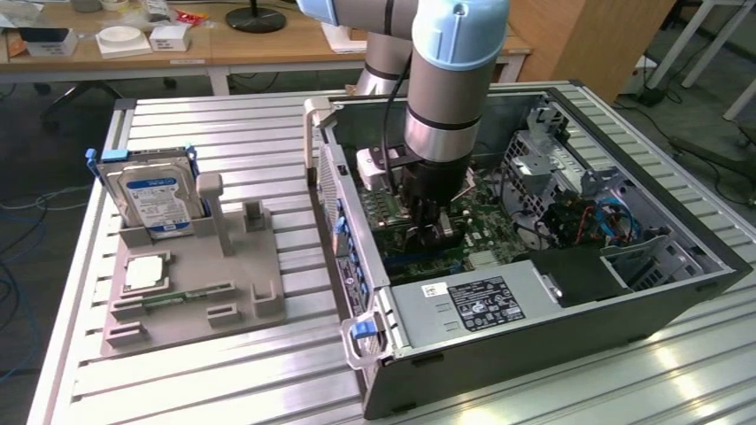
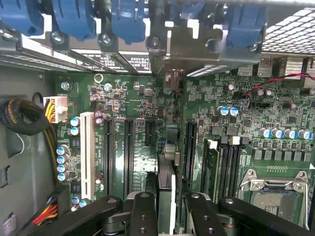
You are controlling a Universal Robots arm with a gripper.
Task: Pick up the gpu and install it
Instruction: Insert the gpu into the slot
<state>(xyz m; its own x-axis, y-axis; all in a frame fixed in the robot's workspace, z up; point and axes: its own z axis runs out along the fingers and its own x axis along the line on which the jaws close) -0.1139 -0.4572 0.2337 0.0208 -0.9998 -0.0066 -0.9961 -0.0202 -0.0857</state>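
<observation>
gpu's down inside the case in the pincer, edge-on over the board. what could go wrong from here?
1. The gpu hangs edge-on between black expansion slots; slightly off line, it may land on the slot wall, not in it.
2. The pincer grips only the card's top edge, so pushing down could tilt it.
3. Its end bracket must pass the blue clips at the case rear and could snag.

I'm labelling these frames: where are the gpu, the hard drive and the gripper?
gpu (image 2: 166,189): wrist view, top edge between the fingers.
hard drive (image 1: 154,197): exterior view, blue label.
gripper (image 1: 428,232): exterior view, between fingertips above the motherboard.
</observation>
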